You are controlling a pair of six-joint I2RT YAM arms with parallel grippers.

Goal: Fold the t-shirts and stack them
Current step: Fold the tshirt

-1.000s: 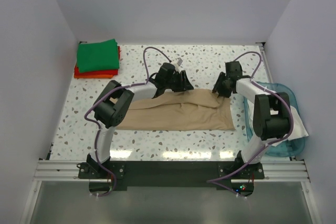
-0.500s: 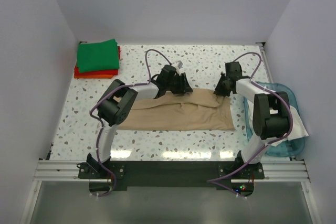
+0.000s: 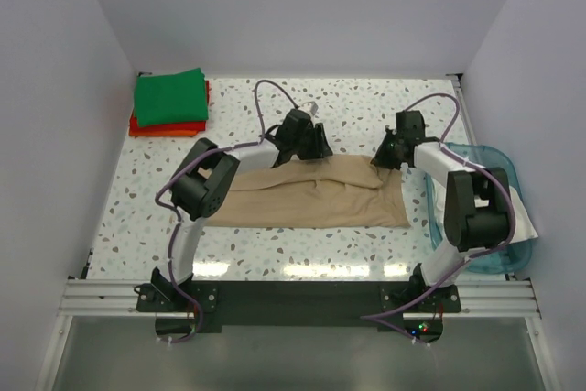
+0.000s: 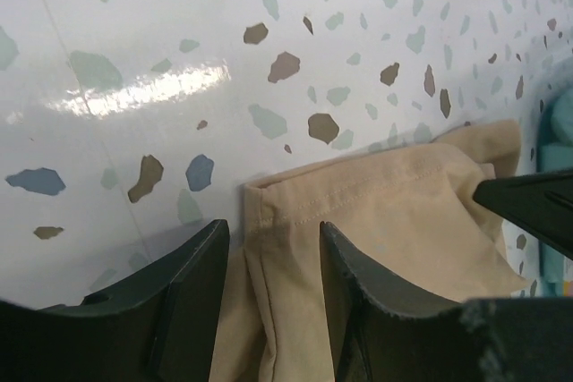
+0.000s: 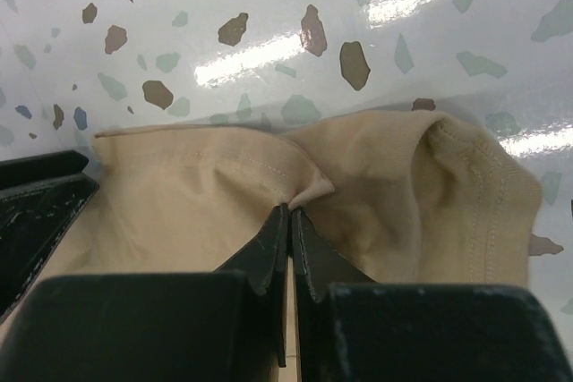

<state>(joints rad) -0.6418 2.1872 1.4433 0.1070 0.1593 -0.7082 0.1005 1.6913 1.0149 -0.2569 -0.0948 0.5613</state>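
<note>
Overhead, the green t-shirt (image 3: 170, 96) lies folded on the red-orange t-shirt (image 3: 165, 128) at the tabletop's (image 3: 366, 116) far left corner. The tan t-shirt (image 3: 316, 199) lies mid-tabletop, part folded, and a whitish t-shirt (image 3: 520, 212) waits in the blue tub (image 3: 494, 263). Left wrist: the left tool (image 4: 273, 230) stands open astride the tan hem. Right wrist: the right tool (image 5: 289, 214) is closed, pinching tan cloth. Nothing seems to obstruct.

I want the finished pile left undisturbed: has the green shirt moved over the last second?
No. The green t-shirt lies on the red-orange t-shirt in the same spot as before, at the far left corner of the table.
</note>
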